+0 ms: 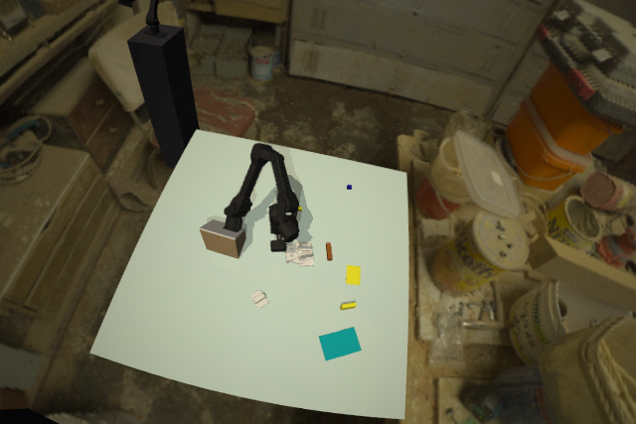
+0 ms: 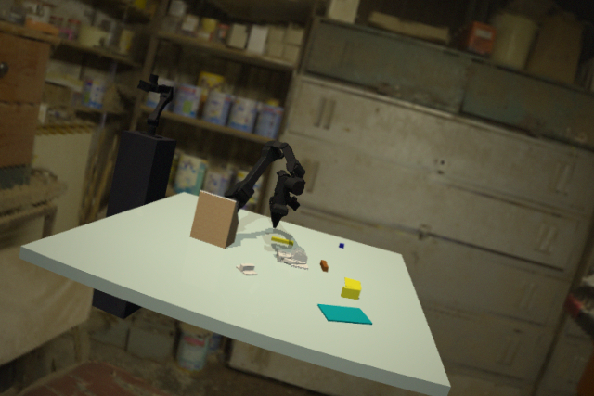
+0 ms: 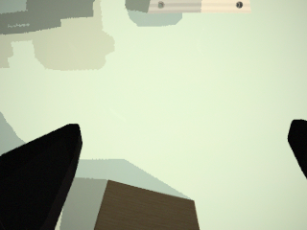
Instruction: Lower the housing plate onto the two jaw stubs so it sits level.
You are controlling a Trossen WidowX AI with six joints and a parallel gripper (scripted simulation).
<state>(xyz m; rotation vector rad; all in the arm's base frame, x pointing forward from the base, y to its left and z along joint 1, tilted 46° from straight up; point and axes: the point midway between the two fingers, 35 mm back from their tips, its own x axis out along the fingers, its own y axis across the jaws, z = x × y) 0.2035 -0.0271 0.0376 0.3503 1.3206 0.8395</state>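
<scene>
The pale jaw assembly [image 1: 300, 255] [image 2: 292, 260] lies flat on the table beside the hand. In the wrist view only the edge of its pale plate [image 3: 221, 6] shows at the top, with two small holes. From here I cannot tell whether the housing plate sits level and closed on the jaw stubs. My gripper [image 2: 275, 225] [image 3: 187, 132] is open and empty. It hangs above the table to the left of the assembly, clear of it, with bare table between the fingers. In the top view the arm hides the fingertips.
A tall brown block [image 1: 222, 243] [image 2: 214, 220] [image 3: 149, 208] stands near the arm's base. A yellow bar [image 2: 281, 240] lies behind the assembly. An orange-brown bar [image 1: 329, 251] [image 2: 324, 265], a yellow block [image 1: 353, 275] [image 2: 351, 288] and a small pale part [image 1: 259, 298] [image 2: 247, 268] are nearby.
</scene>
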